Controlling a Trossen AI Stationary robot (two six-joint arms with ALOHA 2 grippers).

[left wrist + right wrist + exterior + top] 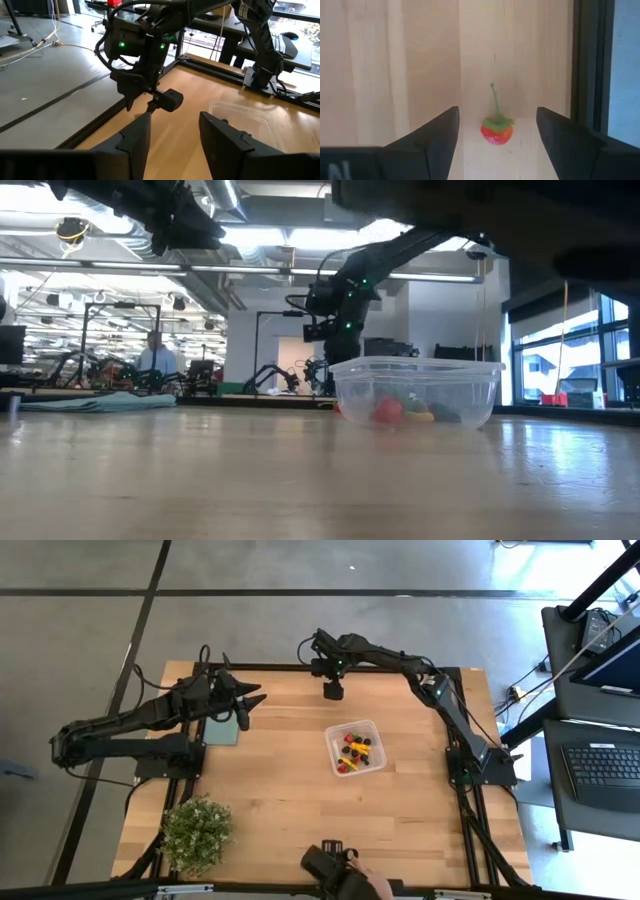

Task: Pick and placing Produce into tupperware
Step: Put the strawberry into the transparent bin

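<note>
The right gripper, fingers wide apart, points down over a red toy strawberry on the surface, touching nothing.

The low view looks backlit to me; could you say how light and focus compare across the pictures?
Low view: bright windows leave the arms dark, near table soft, tub clear. Right wrist view: strawberry sharp, wood washed pale. High view: glare at the top right corner.
</note>
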